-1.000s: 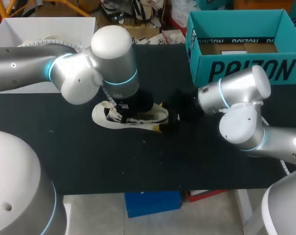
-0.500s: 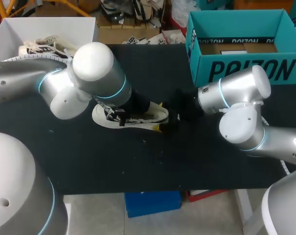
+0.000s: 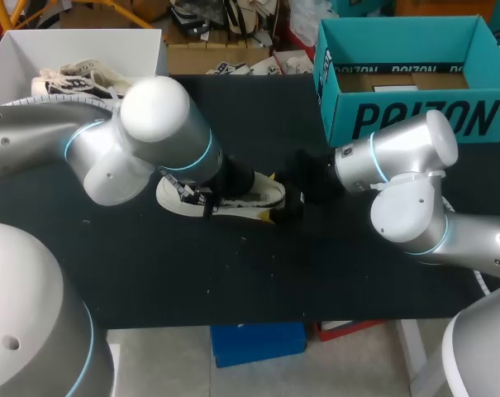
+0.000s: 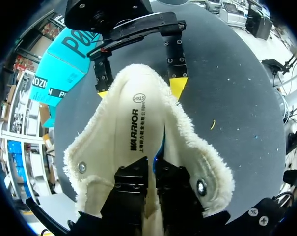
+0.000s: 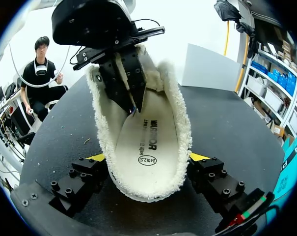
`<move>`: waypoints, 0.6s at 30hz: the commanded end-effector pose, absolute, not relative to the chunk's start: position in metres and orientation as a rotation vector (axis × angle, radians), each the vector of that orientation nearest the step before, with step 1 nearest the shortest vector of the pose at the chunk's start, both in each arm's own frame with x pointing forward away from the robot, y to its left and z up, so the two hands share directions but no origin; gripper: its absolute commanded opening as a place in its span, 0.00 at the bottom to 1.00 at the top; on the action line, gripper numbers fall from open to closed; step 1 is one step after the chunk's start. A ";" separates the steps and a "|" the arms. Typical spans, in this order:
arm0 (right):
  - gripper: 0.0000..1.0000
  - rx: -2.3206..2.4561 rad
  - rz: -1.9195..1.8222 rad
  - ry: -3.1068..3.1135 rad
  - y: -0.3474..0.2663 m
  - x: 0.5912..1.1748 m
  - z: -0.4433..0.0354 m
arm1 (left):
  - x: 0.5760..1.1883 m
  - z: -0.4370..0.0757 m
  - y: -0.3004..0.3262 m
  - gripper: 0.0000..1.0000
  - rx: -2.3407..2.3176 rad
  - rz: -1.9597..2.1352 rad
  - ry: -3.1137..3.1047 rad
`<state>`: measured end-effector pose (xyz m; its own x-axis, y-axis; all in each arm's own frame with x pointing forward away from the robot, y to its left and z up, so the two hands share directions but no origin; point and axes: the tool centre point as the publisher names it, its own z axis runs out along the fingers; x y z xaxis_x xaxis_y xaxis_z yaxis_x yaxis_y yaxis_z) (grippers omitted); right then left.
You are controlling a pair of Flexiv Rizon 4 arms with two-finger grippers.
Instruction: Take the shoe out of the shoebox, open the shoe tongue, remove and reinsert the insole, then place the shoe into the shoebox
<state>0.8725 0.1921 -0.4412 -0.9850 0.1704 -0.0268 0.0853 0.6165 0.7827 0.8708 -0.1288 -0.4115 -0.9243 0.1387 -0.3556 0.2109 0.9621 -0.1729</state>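
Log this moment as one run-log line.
shoe: on table, outside shoebox | right gripper: shut on shoe | left gripper: inside shoe, pinching insole

Robot lab: twin arms (image 3: 150, 132), black table (image 3: 233, 277).

Bold black block lettering runs across the front wall of the teal cardboard shoebox (image 3: 415, 120) at the head view's upper right, and a black printed word with a small oval numbered stamp stands on the cream insole (image 5: 148, 140) of the white fleece-lined shoe (image 5: 180, 123).
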 end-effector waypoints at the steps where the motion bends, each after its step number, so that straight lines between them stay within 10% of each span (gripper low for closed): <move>1: 0.00 0.218 1.312 2.738 0.193 0.873 -0.443 | 0.872 -0.411 -0.131 0.00 0.263 -0.310 2.791; 18: 0.00 0.218 1.312 2.738 0.193 0.873 -0.443 | 0.867 -0.392 -0.131 0.00 0.263 -0.491 2.917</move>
